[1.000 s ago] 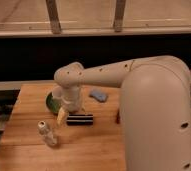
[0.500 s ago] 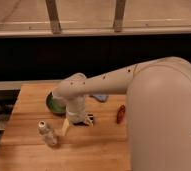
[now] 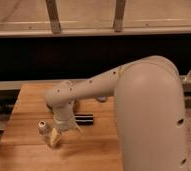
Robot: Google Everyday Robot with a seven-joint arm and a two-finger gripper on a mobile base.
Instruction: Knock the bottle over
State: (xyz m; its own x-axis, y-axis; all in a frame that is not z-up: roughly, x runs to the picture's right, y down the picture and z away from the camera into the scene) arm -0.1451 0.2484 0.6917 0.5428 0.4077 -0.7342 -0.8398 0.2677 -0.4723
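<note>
The small clear bottle [image 3: 43, 130] with a whitish cap stands near the front left of the wooden table [image 3: 29, 100]. Its lower part is hidden behind my gripper. My gripper [image 3: 58, 136] hangs from the white arm [image 3: 89, 87] and sits right against the bottle's right side, above the table. The bottle is still upright.
A black rectangular bar [image 3: 84, 119] lies on the table just right of the gripper. A bluish-grey object [image 3: 102, 98] shows behind the arm. The large white arm body [image 3: 149, 115] fills the right side. A dark ledge and window frames run along the back.
The arm has swung left and down toward the front of the table. The gripper has moved from near the black bar to right beside the bottle. The green object is now hidden behind the arm.
</note>
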